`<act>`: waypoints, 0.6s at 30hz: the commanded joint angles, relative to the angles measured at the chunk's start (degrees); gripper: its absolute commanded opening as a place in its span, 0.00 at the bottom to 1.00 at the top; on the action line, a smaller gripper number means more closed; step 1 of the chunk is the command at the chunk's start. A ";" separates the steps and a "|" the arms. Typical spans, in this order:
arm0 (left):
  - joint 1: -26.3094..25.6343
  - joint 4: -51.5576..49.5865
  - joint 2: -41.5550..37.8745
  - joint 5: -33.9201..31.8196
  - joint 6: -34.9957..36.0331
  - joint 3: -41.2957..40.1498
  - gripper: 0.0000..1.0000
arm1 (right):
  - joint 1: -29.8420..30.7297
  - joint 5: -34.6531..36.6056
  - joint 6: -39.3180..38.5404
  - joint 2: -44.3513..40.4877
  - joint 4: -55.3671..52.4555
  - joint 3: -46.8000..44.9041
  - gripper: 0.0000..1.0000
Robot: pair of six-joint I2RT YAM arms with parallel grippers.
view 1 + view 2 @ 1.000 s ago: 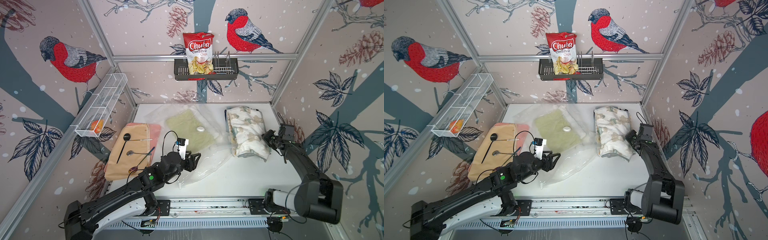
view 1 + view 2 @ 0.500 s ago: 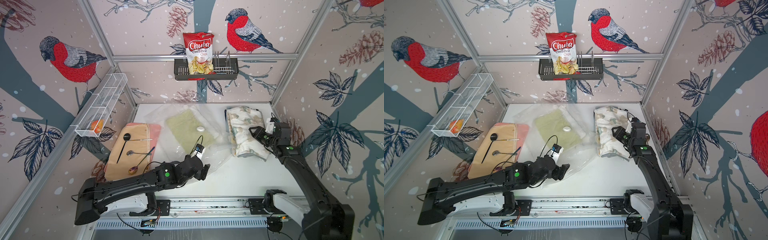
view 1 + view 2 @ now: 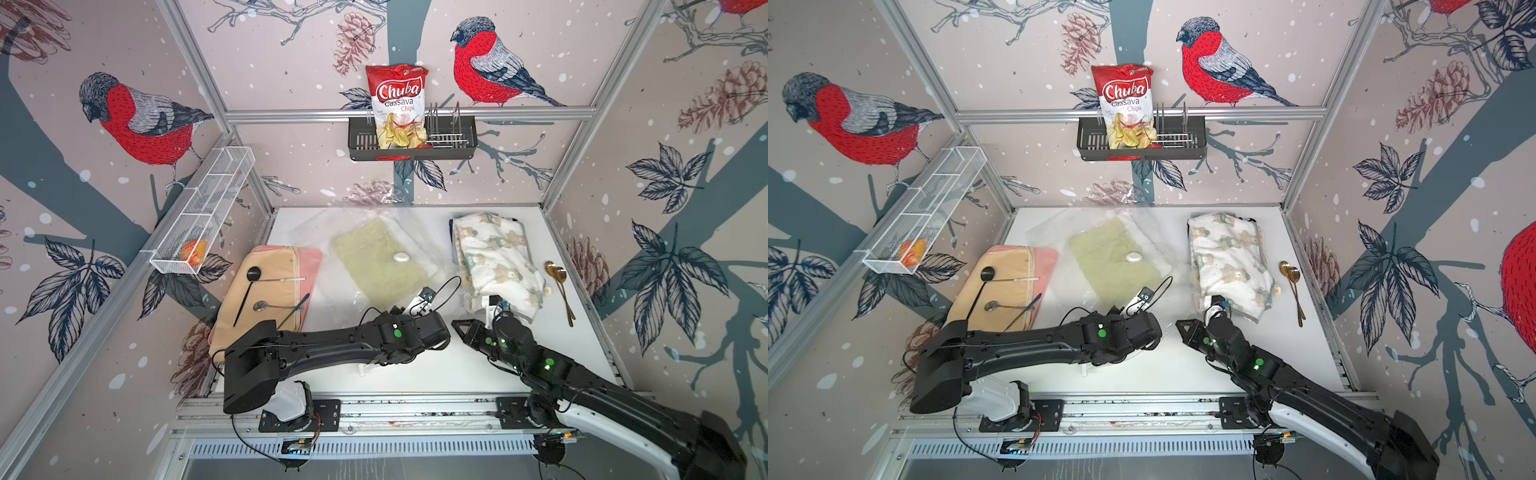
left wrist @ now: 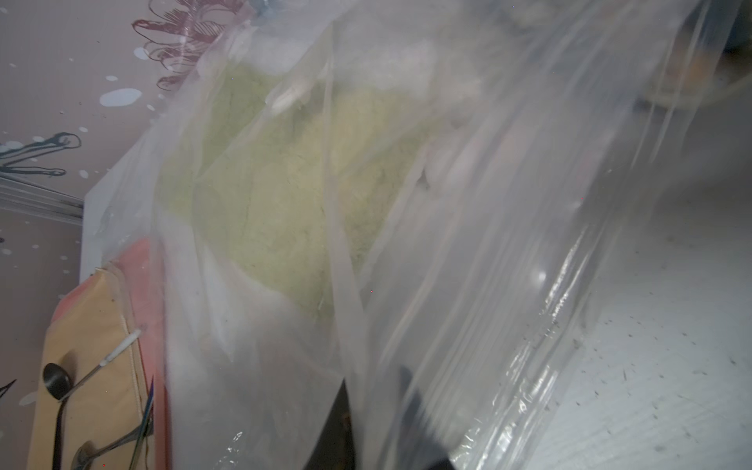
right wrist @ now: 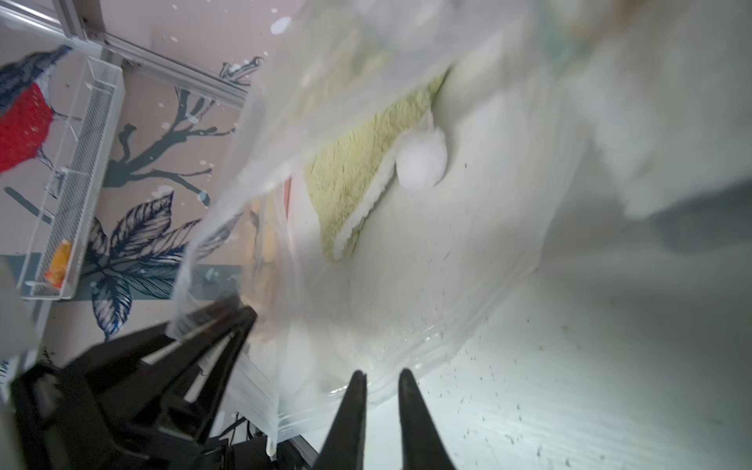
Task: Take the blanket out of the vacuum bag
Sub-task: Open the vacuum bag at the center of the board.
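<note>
the vacuum bag lies flat on the white table, between a peach cushion and a folded printed cloth, and the green blanket is inside it, under the round white valve cap. in the right wrist view the left gripper has its fingers closed on the raised edge of the clear plastic at the mouth of the bag. the right gripper is almost shut, with only a thin slit between its fingers, and its tips are still in the air, short of the lower lip of the bag. the risk i see is that the thin, slippery film slides out of a grip when the arms pull apart, so the mouth stays closed. also the whole bag may drag over the table with the blanket in it, or push into the spoons and the cloth nearby.
</note>
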 commanded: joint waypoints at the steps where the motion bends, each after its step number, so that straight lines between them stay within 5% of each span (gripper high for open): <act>1: 0.79 -3.76 0.47 -4.82 1.40 1.67 0.00 | 6.79 17.05 4.98 4.74 9.51 1.33 0.10; 8: 3.65 -2.90 -4.76 -3.39 4.70 2.36 0.00 | 9.50 16.71 7.17 22.07 23.90 3.79 0.07; 18: 8.08 6.22 -15.51 8.23 10.87 -0.69 0.00 | 11.74 8.18 7.36 44.84 34.69 12.48 0.09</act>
